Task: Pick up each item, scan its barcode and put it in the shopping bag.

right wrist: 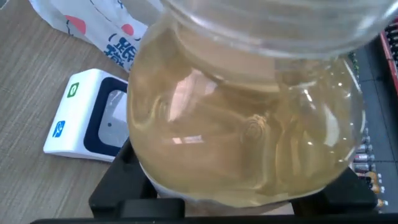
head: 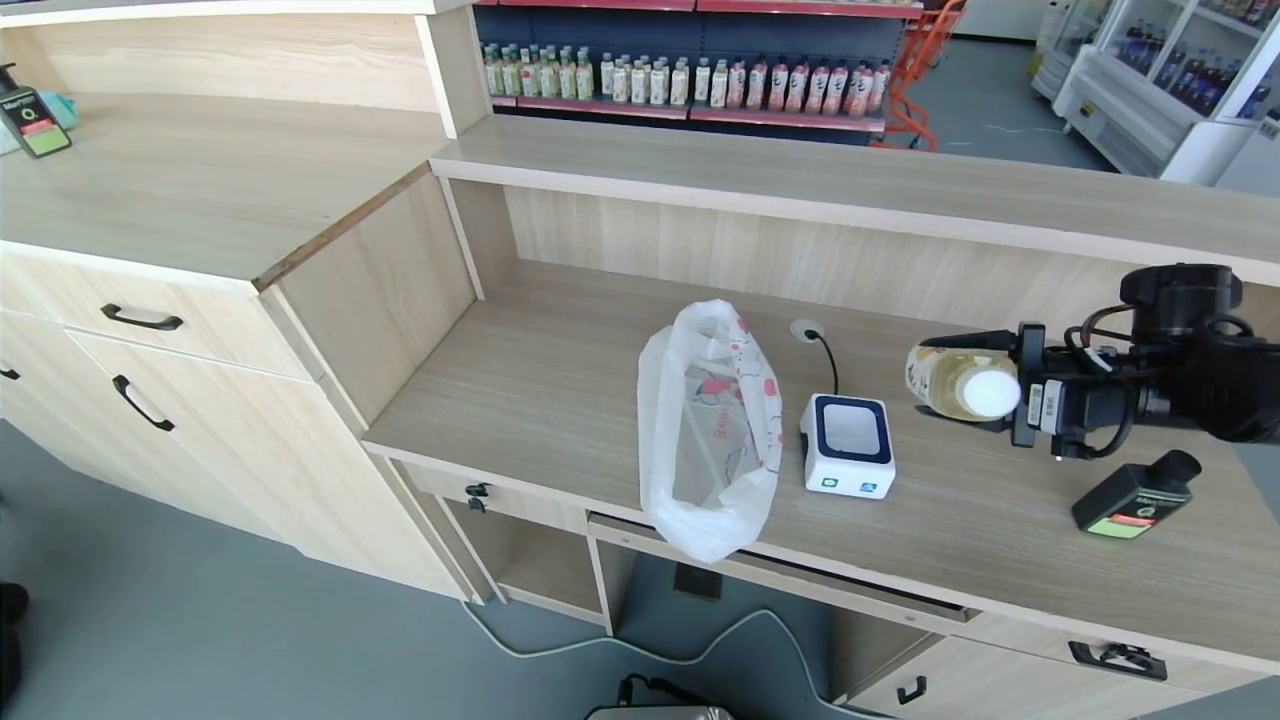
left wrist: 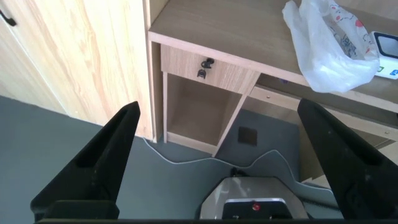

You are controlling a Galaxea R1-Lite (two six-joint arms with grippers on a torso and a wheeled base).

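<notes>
Bottle point(head: 952, 386), clamped in right gripper point(head: 925, 378), lies roughly level, cap toward 4 o'clock; scanner point(head: 848, 445) sits apart at its 8 o'clock.

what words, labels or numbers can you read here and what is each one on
Nothing reads clearly enough to quote.
shopping bag: red and blue print, blurred.
scanner: one green and one blue icon, no legible words.
clear bottle: label too small.
dark bottle: green and red label, too small.
black item on the raised counter: green label, too small.
shelf bottles: labels too small.
</notes>
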